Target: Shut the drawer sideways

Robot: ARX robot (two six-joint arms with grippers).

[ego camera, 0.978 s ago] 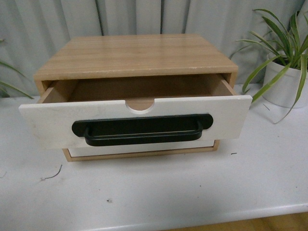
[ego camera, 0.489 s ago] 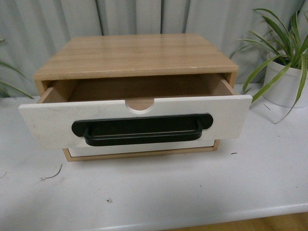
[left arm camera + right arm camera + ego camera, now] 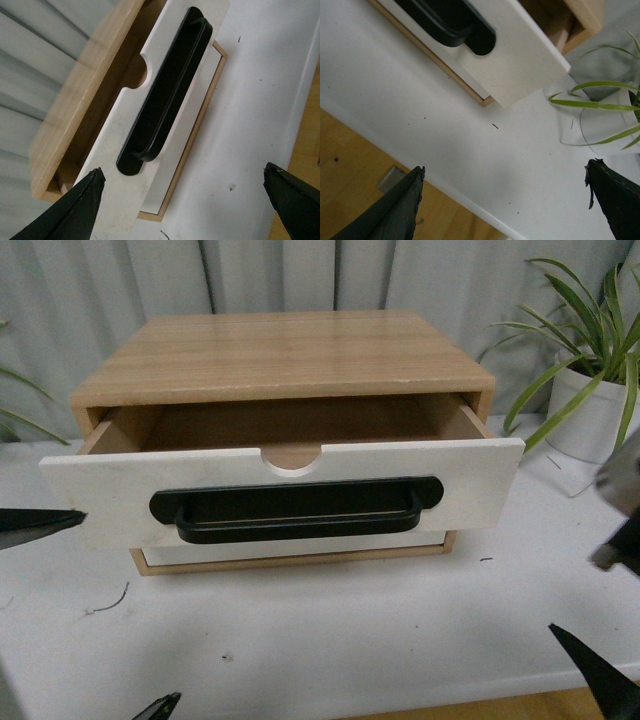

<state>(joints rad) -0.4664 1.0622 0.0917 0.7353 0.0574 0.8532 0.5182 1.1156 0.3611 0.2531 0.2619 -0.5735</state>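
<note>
The drawer point(image 3: 100, 492) has a white front, a long black bar handle point(image 3: 295, 508) and a semicircular notch in its top edge. It stands pulled out of the wooden cabinet point(image 3: 280, 350). My left gripper point(image 3: 130, 605) is open and empty, low in front of the drawer's left end, not touching it. The left wrist view shows the drawer front point(image 3: 115, 155) and handle point(image 3: 165, 90) beyond the left gripper point(image 3: 182, 170). My right gripper point(image 3: 575, 595) is open and empty, off the drawer's right end point(image 3: 520, 55) over the table point(image 3: 470, 135); its fingertips point(image 3: 417, 175) frame bare table.
A plain white drawer front point(image 3: 290, 548) without a handle sits shut below the open one. A potted plant point(image 3: 590, 410) stands right of the cabinet. The white table point(image 3: 350, 630) ends at a front edge point(image 3: 445, 192) above wooden floor. Grey curtains hang behind.
Both grippers have come into the front view, the left from the lower left, the right from the lower right. The drawer has not moved.
</note>
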